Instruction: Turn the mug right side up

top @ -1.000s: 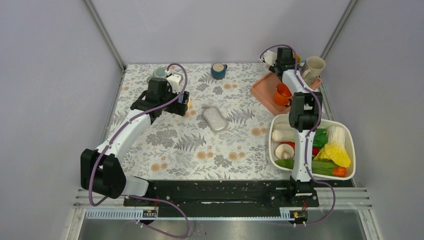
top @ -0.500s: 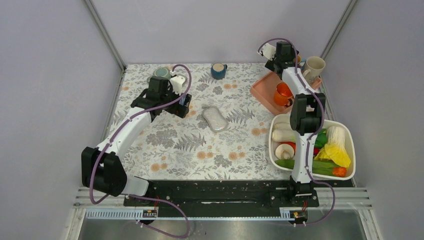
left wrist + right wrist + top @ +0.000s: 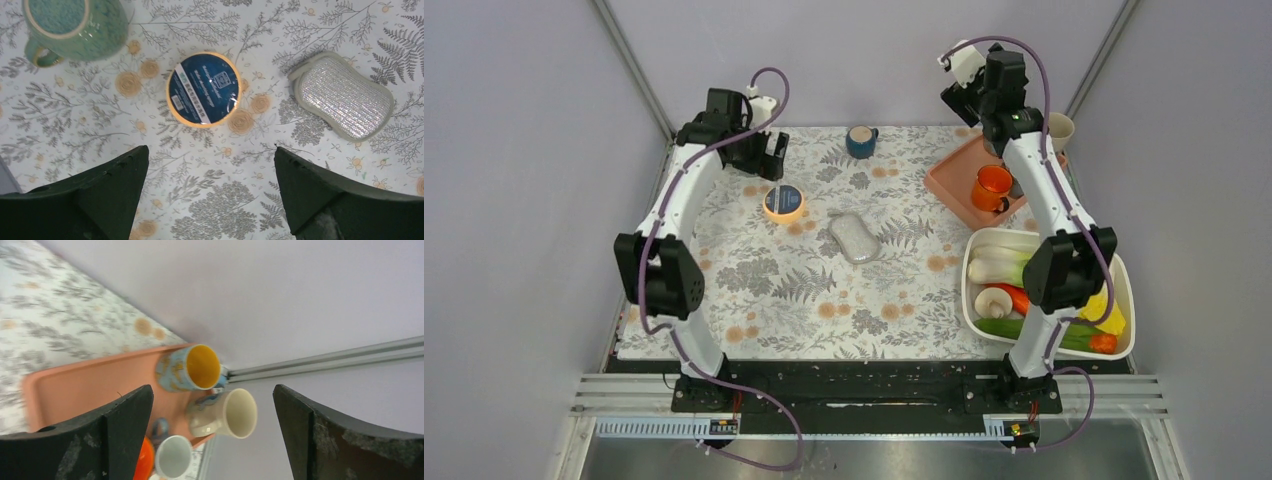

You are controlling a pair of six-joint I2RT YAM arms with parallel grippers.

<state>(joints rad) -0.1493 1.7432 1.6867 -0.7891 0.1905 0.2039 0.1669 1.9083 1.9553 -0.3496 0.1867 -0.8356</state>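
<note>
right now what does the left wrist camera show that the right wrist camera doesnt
Only the left wrist view: a green mug, a round tin with a blue label and a silver sponge, below them the left fingers, apart and empty.
Only the right wrist view: a pink tray, on or beside it a blue mug with a yellow inside, a cream mug, a white mug and an orange mug, plus the right fingers, apart and empty.
Both: the flowered tablecloth.
</note>
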